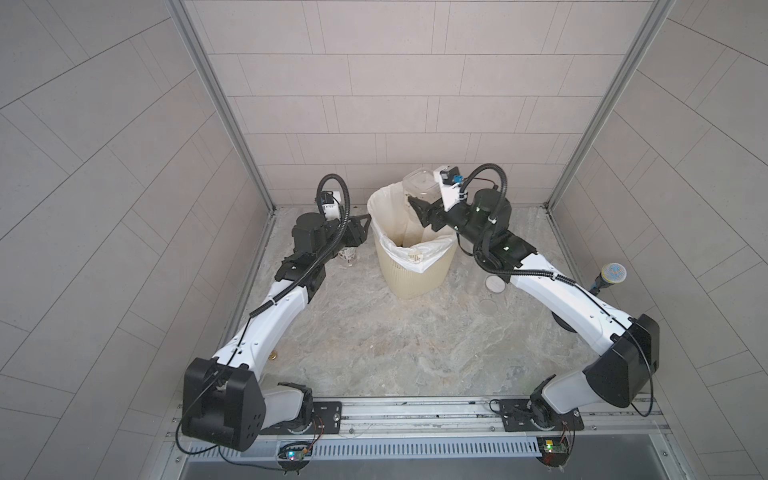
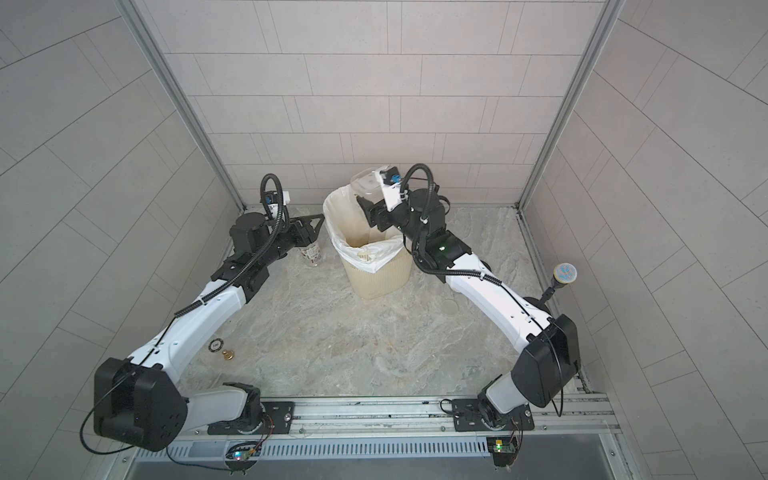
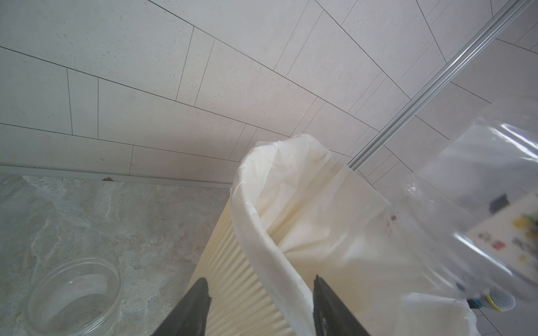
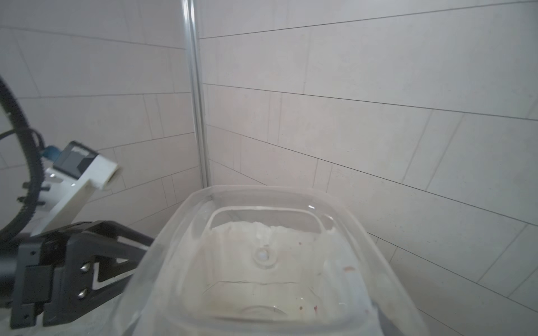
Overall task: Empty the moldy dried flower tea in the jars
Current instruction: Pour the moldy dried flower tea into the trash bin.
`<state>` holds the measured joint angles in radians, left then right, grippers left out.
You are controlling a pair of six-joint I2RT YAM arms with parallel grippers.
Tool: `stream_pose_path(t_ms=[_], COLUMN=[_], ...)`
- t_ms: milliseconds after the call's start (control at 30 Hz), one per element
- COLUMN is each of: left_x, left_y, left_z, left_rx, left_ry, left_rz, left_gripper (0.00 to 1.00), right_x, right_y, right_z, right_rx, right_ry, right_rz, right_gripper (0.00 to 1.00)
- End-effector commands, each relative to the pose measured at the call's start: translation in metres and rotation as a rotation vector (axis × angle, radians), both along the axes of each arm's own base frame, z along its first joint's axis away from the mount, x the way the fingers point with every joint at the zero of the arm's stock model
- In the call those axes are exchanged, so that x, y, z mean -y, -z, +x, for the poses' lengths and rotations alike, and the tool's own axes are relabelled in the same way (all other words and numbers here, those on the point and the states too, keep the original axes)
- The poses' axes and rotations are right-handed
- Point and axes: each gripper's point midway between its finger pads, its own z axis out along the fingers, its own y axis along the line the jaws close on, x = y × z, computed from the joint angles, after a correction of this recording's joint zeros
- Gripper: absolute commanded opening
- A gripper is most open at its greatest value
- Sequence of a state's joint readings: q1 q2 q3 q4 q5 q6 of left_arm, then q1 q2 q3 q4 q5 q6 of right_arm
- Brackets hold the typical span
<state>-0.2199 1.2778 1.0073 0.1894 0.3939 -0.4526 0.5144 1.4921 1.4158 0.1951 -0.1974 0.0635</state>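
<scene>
Lying farthest left on the mottled grey stone-look tabletop [image 1: 395, 353] is a small black round disc [image 2: 216, 344], its white marking perhaps reading "100", too small to be sure; next, a squat clear round lidless jar [image 3: 75, 296] is standing upright under the left arm, showing nothing inside, so it is looking already emptied; the left gripper [image 1: 362, 227] is hovering just beside the bin wall, jaws standing well apart and holding nothing; the tall cream ribbed bin with a white liner [image 1: 415, 282] is carrying a small printed patch on the liner's fold, unreadable; over its mouth the right gripper [image 1: 419, 205] is clamping a clear squarish labelled jar [image 1: 419, 183], tipped mouth-down; the moldy dried flower tea [image 3: 393, 217] is showing only as a few reddish specks clinging to that jar's wall, so the pour is looking essentially finished; the jar's colourful label is blurring past reading; a white round lid [image 1: 495, 284] is lying on the table by the right arm; remaining, judging from this, are righting and setting down this jar and dealing with any jar not plainly showing here.
</scene>
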Motion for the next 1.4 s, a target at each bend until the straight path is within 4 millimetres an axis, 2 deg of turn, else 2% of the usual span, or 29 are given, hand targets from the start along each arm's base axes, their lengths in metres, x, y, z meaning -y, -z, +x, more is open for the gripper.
stream_pose_path(t_ms=[0, 33, 67, 167, 200, 233, 300, 333, 367, 433, 467, 567, 600, 667, 700, 767, 800, 900, 1000, 1133, 1267, 1367], left_x=[-0.002, -0.001, -0.001, -0.002, -0.002, -0.002, -0.001, -0.001, -0.001, -0.001, -0.001, 0.001, 0.001, 0.000, 0.000, 0.000, 0.000, -0.002, 0.007, 0.032, 0.064, 0.089], left_y=[-0.011, -0.012, -0.012, -0.011, -0.011, -0.012, -0.013, -0.013, -0.013, -0.013, -0.012, -0.013, -0.013, -0.013, -0.013, -0.014, -0.015, -0.018, -0.034, -0.052, -0.078, -0.084], left_z=[-0.004, -0.004, -0.004, -0.005, -0.005, -0.005, -0.006, -0.006, -0.006, -0.006, -0.006, -0.007, -0.007, -0.007, -0.008, -0.008, -0.009, -0.010, -0.016, -0.029, -0.040, -0.047], left_rx=[0.038, 0.038, 0.037, 0.037, 0.035, 0.037, 0.039, 0.037, 0.039, 0.039, 0.037, 0.035, 0.035, 0.035, 0.037, 0.034, 0.032, 0.024, 0.048, 0.083, 0.125, 0.122], left_ry=[0.004, 0.006, 0.008, 0.004, 0.004, 0.006, 0.011, 0.012, 0.012, 0.011, 0.011, 0.020, 0.023, 0.021, 0.020, 0.020, 0.022, 0.018, 0.059, 0.117, 0.215, 0.290], left_rz=[-0.014, -0.016, -0.016, -0.013, -0.013, -0.013, -0.013, -0.013, -0.012, -0.010, -0.011, -0.018, -0.018, -0.016, -0.015, -0.008, 0.006, 0.035, 0.033, 0.129, 0.028, 0.007], left_gripper=[0.59, 0.59, 0.59, 0.59, 0.59, 0.59, 0.59, 0.59, 0.59, 0.59, 0.59, 0.59, 0.59, 0.59, 0.59, 0.59, 0.59, 0.59, 0.58, 0.58, 0.62, 0.64], right_x=[-0.011, -0.013, -0.015, -0.003, 0.001, 0.001, -0.002, -0.002, -0.001, 0.004, 0.007, -0.004, -0.005, 0.003, 0.007, 0.004, 0.006, 0.023, 0.031, 0.046, 0.057, 0.057], right_y=[-0.019, -0.014, -0.012, -0.030, -0.034, -0.031, -0.018, -0.017, -0.019, -0.032, -0.034, -0.016, -0.017, -0.027, -0.027, -0.013, -0.008, -0.016, -0.029, -0.043, -0.049, -0.049], right_z=[-0.019, -0.018, -0.018, -0.018, -0.016, -0.015, -0.012, -0.010, -0.010, -0.011, -0.009, -0.011, -0.010, -0.008, -0.007, -0.005, -0.001, 0.008, 0.013, 0.027, 0.038, 0.043], right_rx=[0.093, 0.105, 0.095, 0.031, 0.031, 0.037, 0.036, 0.022, 0.003, -0.015, -0.008, 0.014, -0.008, -0.034, -0.011, -0.004, -0.027, -0.082, -0.110, -0.220, -0.313, -0.357], right_ry=[0.073, 0.117, 0.112, -0.040, -0.047, -0.020, 0.085, 0.096, 0.058, -0.050, -0.045, 0.077, 0.038, -0.033, 0.004, 0.126, 0.160, 0.122, 0.091, 0.001, -0.089, -0.159], right_rz=[-0.169, -0.274, -0.284, 0.074, 0.136, 0.097, -0.096, -0.114, -0.057, 0.166, 0.200, -0.097, -0.061, 0.160, 0.153, -0.078, -0.120, 0.115, 0.253, 0.547, 0.823, 0.957], right_gripper=[0.69, 0.70, 0.72, 0.72, 0.71, 0.70, 0.70, 0.71, 0.72, 0.71, 0.69, 0.71, 0.72, 0.69, 0.68, 0.69, 0.70, 0.70, 0.70, 0.70, 0.68, 0.67])
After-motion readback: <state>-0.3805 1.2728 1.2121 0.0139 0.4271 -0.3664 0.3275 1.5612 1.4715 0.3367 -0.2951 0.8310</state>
